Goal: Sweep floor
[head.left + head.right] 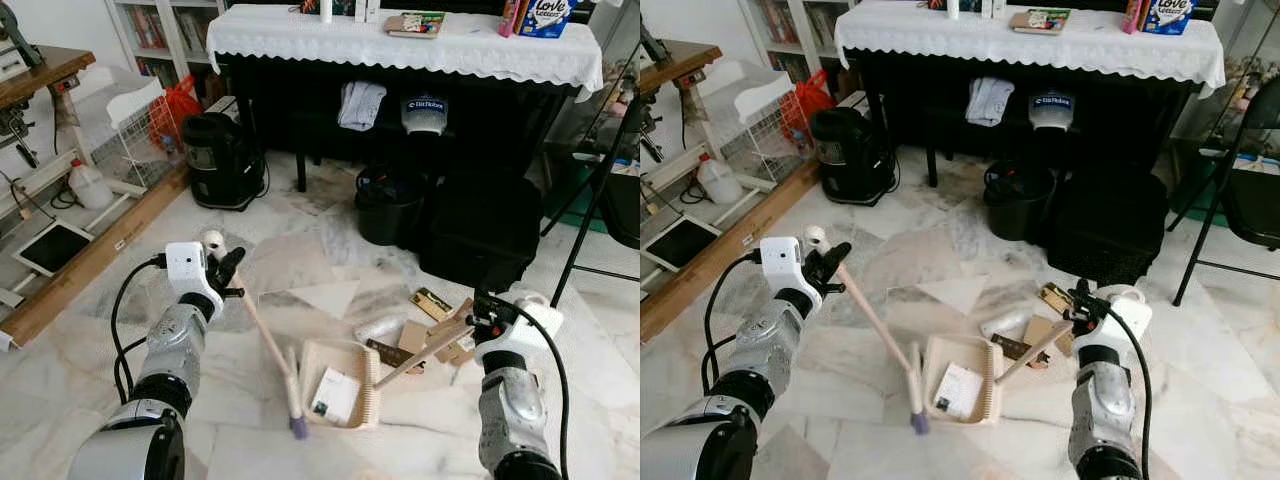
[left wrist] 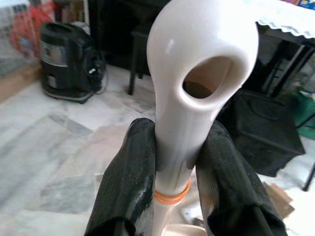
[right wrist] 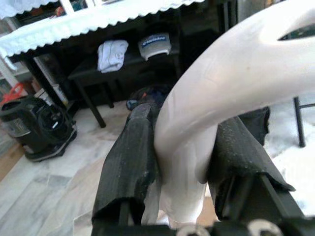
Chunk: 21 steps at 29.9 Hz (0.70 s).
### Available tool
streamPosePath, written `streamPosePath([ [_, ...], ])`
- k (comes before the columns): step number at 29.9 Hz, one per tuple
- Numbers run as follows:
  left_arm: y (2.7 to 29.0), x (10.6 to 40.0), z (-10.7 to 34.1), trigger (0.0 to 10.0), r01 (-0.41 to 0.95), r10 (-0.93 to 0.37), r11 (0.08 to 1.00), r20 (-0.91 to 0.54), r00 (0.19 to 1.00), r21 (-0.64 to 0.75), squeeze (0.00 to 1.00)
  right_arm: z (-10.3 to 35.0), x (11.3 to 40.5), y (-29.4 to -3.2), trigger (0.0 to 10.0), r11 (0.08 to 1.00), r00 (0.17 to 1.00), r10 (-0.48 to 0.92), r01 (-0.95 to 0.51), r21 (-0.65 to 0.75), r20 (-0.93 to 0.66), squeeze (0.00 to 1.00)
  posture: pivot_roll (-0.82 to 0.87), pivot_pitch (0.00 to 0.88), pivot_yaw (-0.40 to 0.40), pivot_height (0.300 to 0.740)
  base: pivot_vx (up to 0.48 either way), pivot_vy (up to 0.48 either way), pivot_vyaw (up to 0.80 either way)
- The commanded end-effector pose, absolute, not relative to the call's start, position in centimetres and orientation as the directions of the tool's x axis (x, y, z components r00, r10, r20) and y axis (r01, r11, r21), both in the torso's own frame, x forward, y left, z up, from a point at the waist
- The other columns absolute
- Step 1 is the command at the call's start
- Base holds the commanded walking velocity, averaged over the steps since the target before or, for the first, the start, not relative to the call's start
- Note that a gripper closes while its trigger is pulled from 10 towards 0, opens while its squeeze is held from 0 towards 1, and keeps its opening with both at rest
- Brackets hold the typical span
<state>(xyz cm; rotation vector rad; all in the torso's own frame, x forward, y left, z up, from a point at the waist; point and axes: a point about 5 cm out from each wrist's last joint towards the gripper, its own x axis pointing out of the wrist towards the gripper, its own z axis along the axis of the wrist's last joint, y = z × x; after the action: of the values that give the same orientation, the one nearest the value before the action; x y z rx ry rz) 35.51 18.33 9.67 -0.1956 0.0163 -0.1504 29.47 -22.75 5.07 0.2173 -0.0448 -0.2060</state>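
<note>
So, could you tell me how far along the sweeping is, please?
Partly done: one white card already lies in the dustpan. In hand: the left hand grips the brush, and the right hand grips the dustpan's handle. Left: the cardboard scraps and a crumpled wrapper on the marble floor beyond the pan.

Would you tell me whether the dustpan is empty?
Not empty: the dustpan holds a white paper scrap on its tray.

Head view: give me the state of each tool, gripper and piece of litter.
Broom: tilted, head on floor beside dustpan.
Dustpan: on floor, paper inside.
Left gripper: shut on broom handle.
Right gripper: shut on dustpan handle.
Cardboard scraps: loose on floor, unswept.
</note>
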Motion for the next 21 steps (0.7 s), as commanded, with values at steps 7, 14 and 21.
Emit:
streamPosePath([
  [7, 17.9, 36.8, 12.6, 10.0, 0.152, -0.124, 0.95, 0.115, 0.986, -0.273, 0.0, 6.8, 30.4, -22.8, 10.0, 0.94, 0.97, -0.224, 0.189, 0.283, 0.098, 0.0, -0.13, 0.0, 0.04, 0.74, 0.0, 0.0, 0.0],
  [14, 19.3, 36.5, 13.8, 10.0, 0.019, -0.012, 0.999, 0.191, 0.982, -0.035, 0.0, 7.1, 30.6, -22.7, 10.0, 0.94, 0.968, -0.225, 0.185, 0.288, 0.113, 0.0, -0.13, 0.0, 0.043, 0.74, 0.0, 0.0, 0.0],
  [21, 18.5, 35.5, 12.1, 10.0, 0.041, -0.036, 0.999, 0.164, 0.986, -0.027, 0.0, 7.4, 30.4, -22.6, 10.0, 0.941, 0.962, -0.239, 0.195, 0.278, 0.134, 0.0, -0.13, 0.0, 0.045, 0.74, 0.0, 0.0, 0.0],
])
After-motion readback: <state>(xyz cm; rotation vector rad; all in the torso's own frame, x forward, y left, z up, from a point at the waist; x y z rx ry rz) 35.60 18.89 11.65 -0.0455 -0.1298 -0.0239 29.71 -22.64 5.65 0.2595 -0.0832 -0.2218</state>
